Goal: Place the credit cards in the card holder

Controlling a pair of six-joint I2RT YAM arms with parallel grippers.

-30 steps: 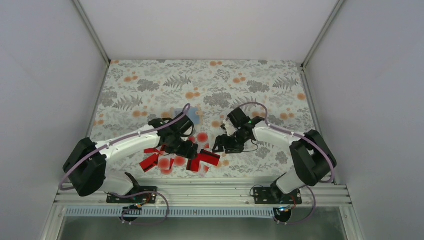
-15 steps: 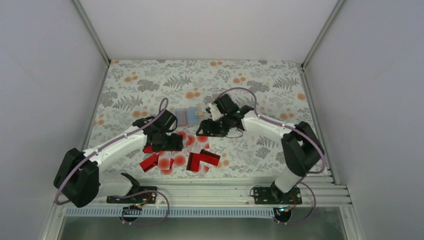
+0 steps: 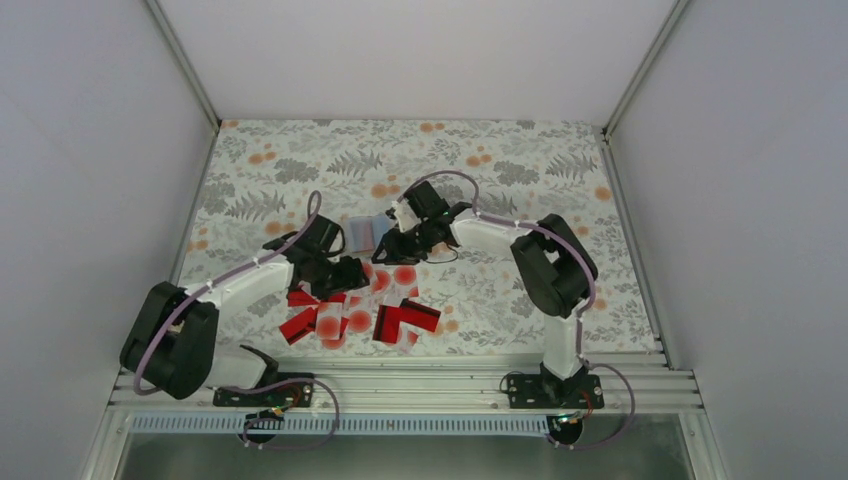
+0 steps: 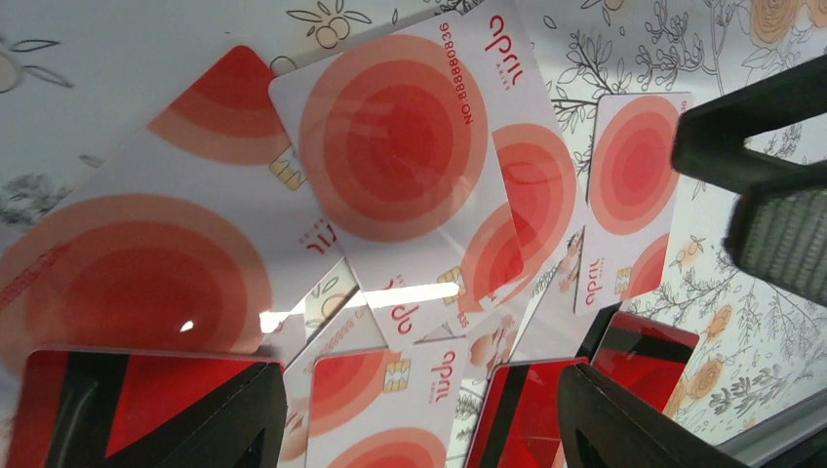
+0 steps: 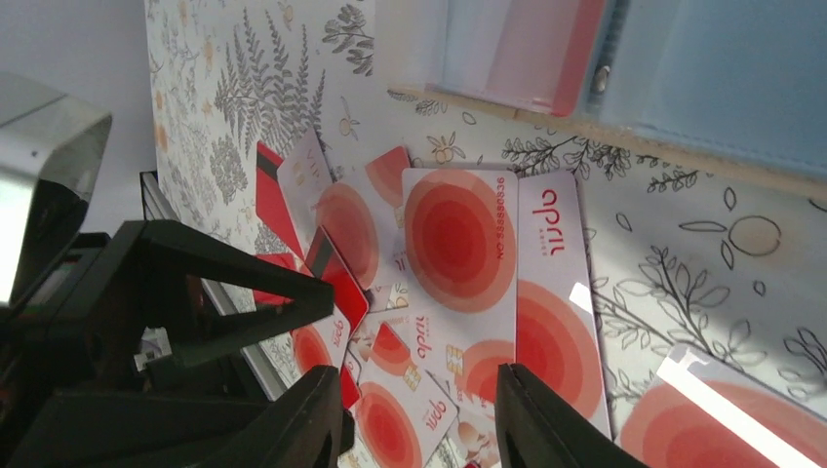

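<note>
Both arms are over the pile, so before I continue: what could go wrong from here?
1. The credit cards lie overlapped in a heap, so the open left tool may pinch two at once or just slide them.
2. The right tool, also open, sits close beside the left one, and they could collide.
3. The card holder lies open and unheld next to the right tool, so a nudge could shift it.
</note>
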